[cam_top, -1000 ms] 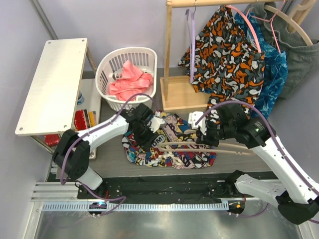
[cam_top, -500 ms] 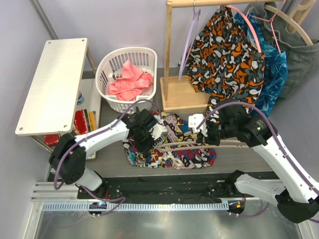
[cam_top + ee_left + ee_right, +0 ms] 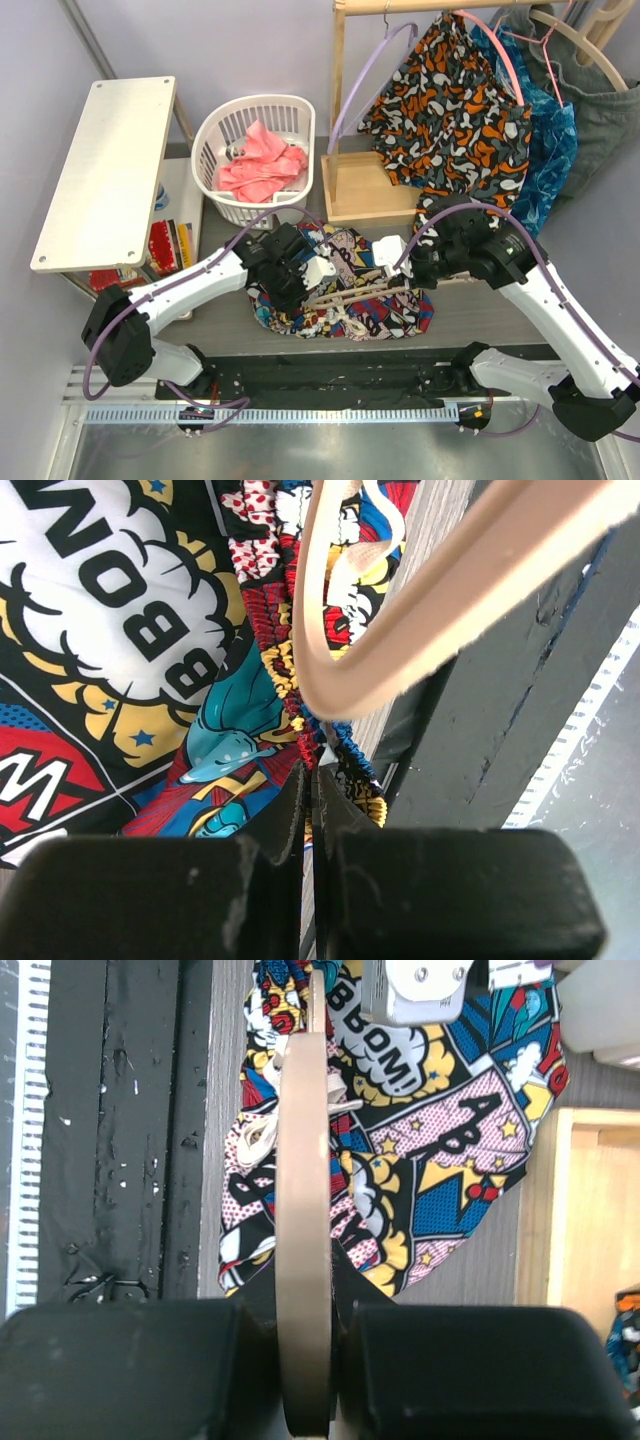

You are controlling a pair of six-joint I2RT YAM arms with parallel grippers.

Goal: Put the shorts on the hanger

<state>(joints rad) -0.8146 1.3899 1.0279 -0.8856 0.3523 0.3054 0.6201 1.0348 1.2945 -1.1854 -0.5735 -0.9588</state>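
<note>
The comic-print shorts (image 3: 350, 310) lie crumpled on the dark table in front of both arms. My left gripper (image 3: 303, 288) is shut on the shorts' gathered waistband edge (image 3: 325, 742) at their left side. My right gripper (image 3: 412, 274) is shut on the beige wooden hanger (image 3: 362, 290) and holds it edge-on just over the shorts. In the right wrist view the hanger (image 3: 303, 1190) runs straight out from between my fingers over the shorts (image 3: 440, 1130). In the left wrist view the hanger's curved end (image 3: 400, 650) sits right above the waistband and white drawstring.
A white laundry basket (image 3: 222, 125) with pink cloth stands at the back left. A wooden rack (image 3: 362, 185) behind carries a blotch-patterned garment (image 3: 450, 100), a swinging lilac hanger (image 3: 352, 85) and a pink hanger (image 3: 505, 65). A white shelf (image 3: 105, 170) stands far left.
My right gripper has turned the hanger slightly, its far end still by my left gripper. My left arm drew slightly back, now pinching the waistband. The lilac hanger on the rack has swung.
</note>
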